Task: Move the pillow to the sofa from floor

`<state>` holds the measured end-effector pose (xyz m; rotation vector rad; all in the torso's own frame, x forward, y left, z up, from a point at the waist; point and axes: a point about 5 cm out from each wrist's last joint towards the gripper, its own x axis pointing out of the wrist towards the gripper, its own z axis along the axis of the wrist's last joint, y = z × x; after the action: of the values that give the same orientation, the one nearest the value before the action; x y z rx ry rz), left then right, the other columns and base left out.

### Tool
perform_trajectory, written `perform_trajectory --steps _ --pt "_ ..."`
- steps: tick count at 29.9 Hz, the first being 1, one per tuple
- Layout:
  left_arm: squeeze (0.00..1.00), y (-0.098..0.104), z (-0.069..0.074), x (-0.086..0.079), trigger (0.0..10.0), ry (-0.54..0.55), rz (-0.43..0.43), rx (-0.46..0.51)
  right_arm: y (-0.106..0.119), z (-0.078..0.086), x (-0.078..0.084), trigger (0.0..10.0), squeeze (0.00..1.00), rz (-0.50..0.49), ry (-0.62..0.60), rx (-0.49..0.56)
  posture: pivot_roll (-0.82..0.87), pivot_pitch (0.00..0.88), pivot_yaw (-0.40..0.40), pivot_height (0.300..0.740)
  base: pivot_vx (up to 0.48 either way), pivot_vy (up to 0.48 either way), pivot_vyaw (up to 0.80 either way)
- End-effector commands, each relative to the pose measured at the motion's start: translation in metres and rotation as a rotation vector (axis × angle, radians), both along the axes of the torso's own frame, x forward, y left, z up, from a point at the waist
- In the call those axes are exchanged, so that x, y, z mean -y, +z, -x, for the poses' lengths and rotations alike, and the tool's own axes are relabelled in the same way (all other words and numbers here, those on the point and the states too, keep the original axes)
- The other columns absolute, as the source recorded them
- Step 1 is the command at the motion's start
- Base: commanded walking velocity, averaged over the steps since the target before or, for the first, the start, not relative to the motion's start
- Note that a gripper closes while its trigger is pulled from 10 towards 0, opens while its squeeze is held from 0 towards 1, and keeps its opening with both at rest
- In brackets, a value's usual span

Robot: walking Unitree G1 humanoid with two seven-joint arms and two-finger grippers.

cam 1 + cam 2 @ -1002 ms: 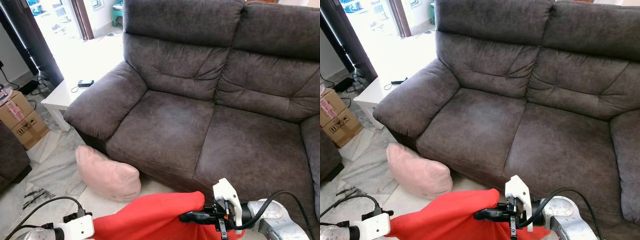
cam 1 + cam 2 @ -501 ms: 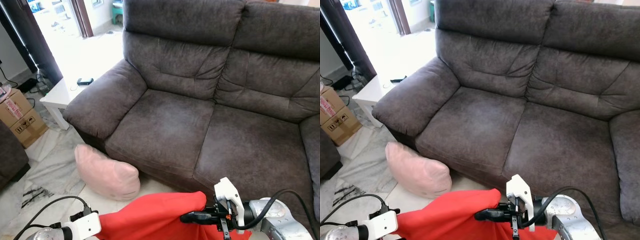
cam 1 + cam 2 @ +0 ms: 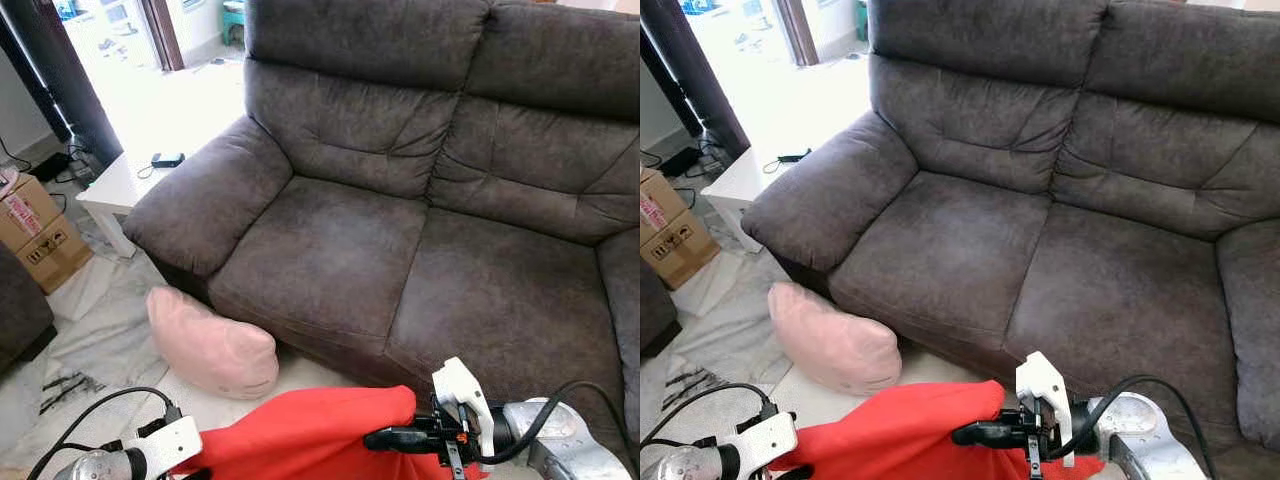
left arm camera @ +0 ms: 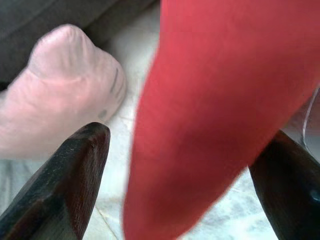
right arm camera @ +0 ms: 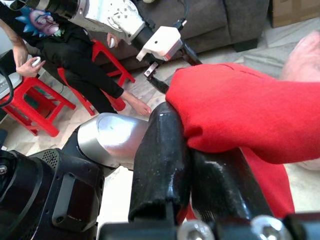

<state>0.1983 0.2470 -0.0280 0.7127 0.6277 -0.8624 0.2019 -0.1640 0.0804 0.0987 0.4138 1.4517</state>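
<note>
The red pillow [image 3: 305,435] is sitting nearest the camera, low in the head views, held above the floor [image 3: 120,330] between the two arms. The right gripper [image 3: 385,438] is clamping the pillow's right edge: in the right wrist view its two black fingers [image 5: 165,165] are lying close together with a fold of red fabric pinched between them. The left gripper [image 4: 175,200] is positioned at the pillow's left end, below the white wrist housing seen in the left eye view. In the left wrist view its fingers [image 4: 75,180] are standing wide apart with the red fabric passing between them; whether either finger is pressing on the fabric cannot be determined.

Just beyond the red pillow, a pink pillow [image 3: 212,345] is lying on the pale marble floor, resting against the front base of the sofa [image 3: 400,200] below its left armrest.

The sofa is a dark grey-brown fabric unit with two seat cushions and two back cushions, occupying the middle and far part of the scene.

To the left of the sofa armrest, a white bench [image 3: 115,185] is carrying a small dark device [image 3: 165,159] with a cable. A cardboard box [image 3: 35,235] is sitting on the floor further left.

In the right wrist view, a person in dark clothing [image 5: 75,55] is sitting on a red stool [image 5: 35,100] behind the robot.
</note>
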Motion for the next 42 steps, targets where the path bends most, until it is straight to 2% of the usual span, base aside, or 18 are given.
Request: perform_trajectory --steps 1,2,3,4,13,42 --pt "0.00 -0.003 0.004 -0.001 9.3 -0.005 -0.006 -0.027 0.022 -0.002 -0.006 10.0 0.00 -0.091 0.046 0.082 0.02 0.113 0.001 0.740 0.000 0.000 0.00" --pt "0.00 -0.004 0.004 0.000 8.0 -0.005 -0.002 -0.030 0.022 -0.002 -0.006 10.0 0.00 -0.090 0.046 0.082 0.02 0.113 -0.002 0.740 0.000 0.000 0.00" --pt "0.00 -0.004 0.004 0.001 2.3 -0.004 0.002 -0.031 0.022 -0.002 -0.006 10.0 0.00 -0.090 0.046 0.082 0.02 0.113 -0.002 0.740 0.000 0.000 0.00" --pt "0.00 -0.005 0.004 0.002 0.0 -0.003 0.009 -0.033 0.022 -0.002 -0.006 10.0 0.00 -0.090 0.046 0.081 0.02 0.114 -0.003 0.740 0.000 0.000 0.00" --pt "0.00 -0.007 0.003 0.009 0.0 -0.005 0.028 -0.034 0.022 -0.003 -0.006 10.0 0.00 -0.086 0.045 0.081 0.02 0.115 -0.007 0.740 0.000 0.000 0.00" --pt "0.00 -0.009 0.004 0.013 0.0 -0.011 0.042 -0.044 0.014 -0.001 -0.008 10.0 0.00 -0.064 0.031 0.067 0.02 0.119 -0.003 0.740 0.000 0.000 0.00"
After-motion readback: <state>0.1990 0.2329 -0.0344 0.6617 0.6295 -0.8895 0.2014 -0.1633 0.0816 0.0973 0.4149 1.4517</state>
